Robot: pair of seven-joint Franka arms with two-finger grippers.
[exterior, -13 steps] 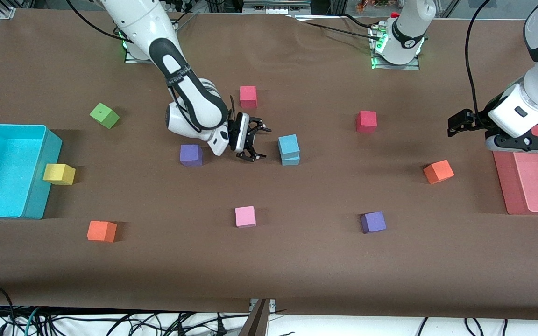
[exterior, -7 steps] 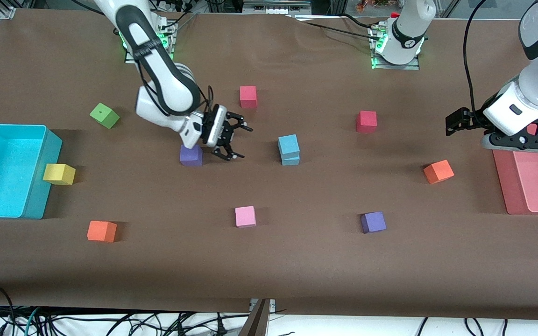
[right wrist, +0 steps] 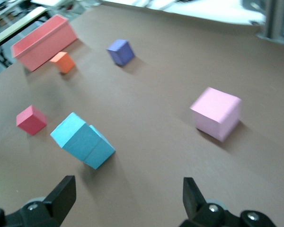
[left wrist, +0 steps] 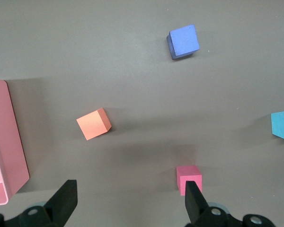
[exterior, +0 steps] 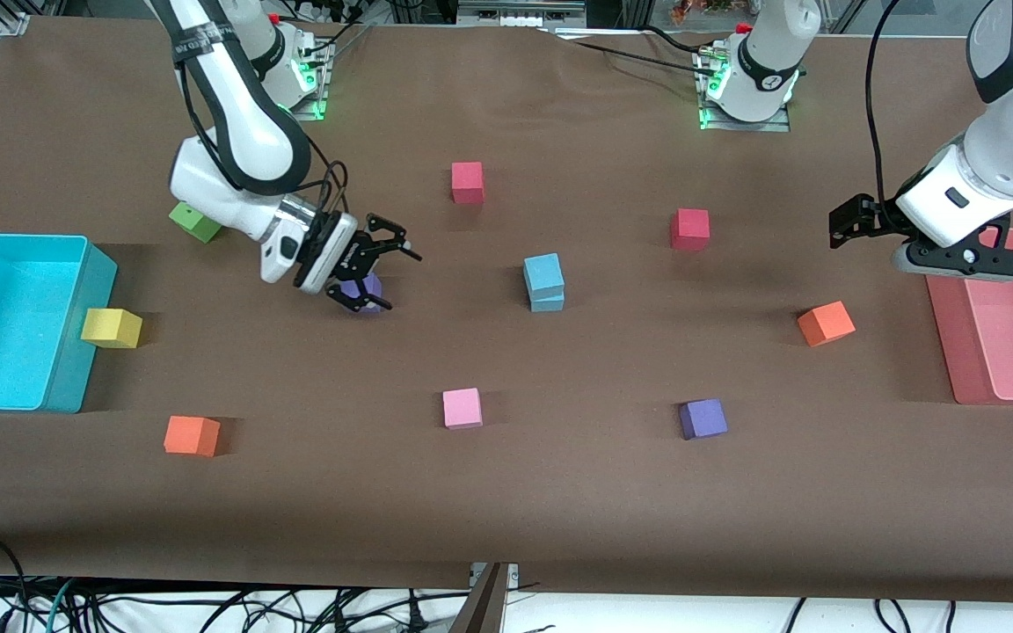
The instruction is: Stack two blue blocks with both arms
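The two blue blocks [exterior: 544,283] sit stacked mid-table, one squarely on the other. The right gripper [exterior: 368,274], jaws wide and empty, hangs over a purple cube [exterior: 368,292], well clear of the stack. The left gripper [exterior: 854,221], also wide and empty, hangs beside the pink tray [exterior: 945,338]. Judged done: any retreat should go up and away, avoiding the stack.

Two sky-blue foam cubes [exterior: 544,281], one stacked on the other, mid-table.
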